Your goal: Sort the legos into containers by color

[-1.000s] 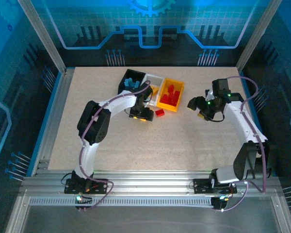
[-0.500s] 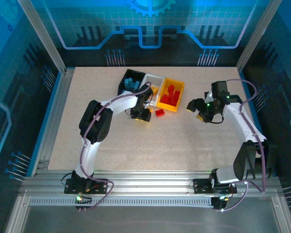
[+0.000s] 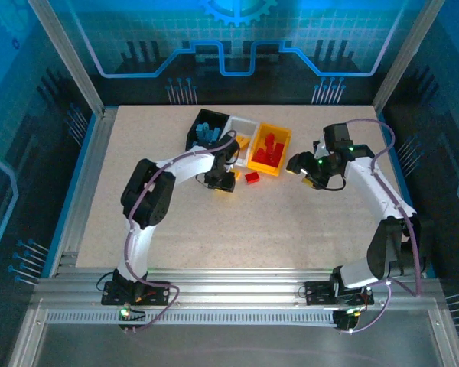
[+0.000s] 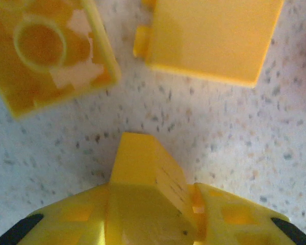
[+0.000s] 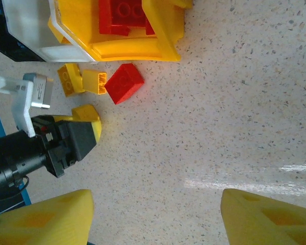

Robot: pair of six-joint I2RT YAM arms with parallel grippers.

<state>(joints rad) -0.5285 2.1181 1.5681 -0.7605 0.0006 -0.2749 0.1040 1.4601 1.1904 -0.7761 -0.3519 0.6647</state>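
Observation:
The containers stand joined in a row at the back: black holding blue legos, white, and orange-yellow holding red legos. My left gripper is low on the table just in front of them, shut on a yellow lego. Two more yellow legos lie just ahead of it, one with its hollow underside up. A red lego lies beside them. My right gripper hovers right of the bins, open, with bare table between its fingers.
Metal frame rails run along the table's sides and near edge. The speckled tabletop stretches wide in front of the bins and between the two arms.
My left gripper has closed on the yellow lego and stayed in place. The right arm has drifted left, nearer the orange-yellow bin.

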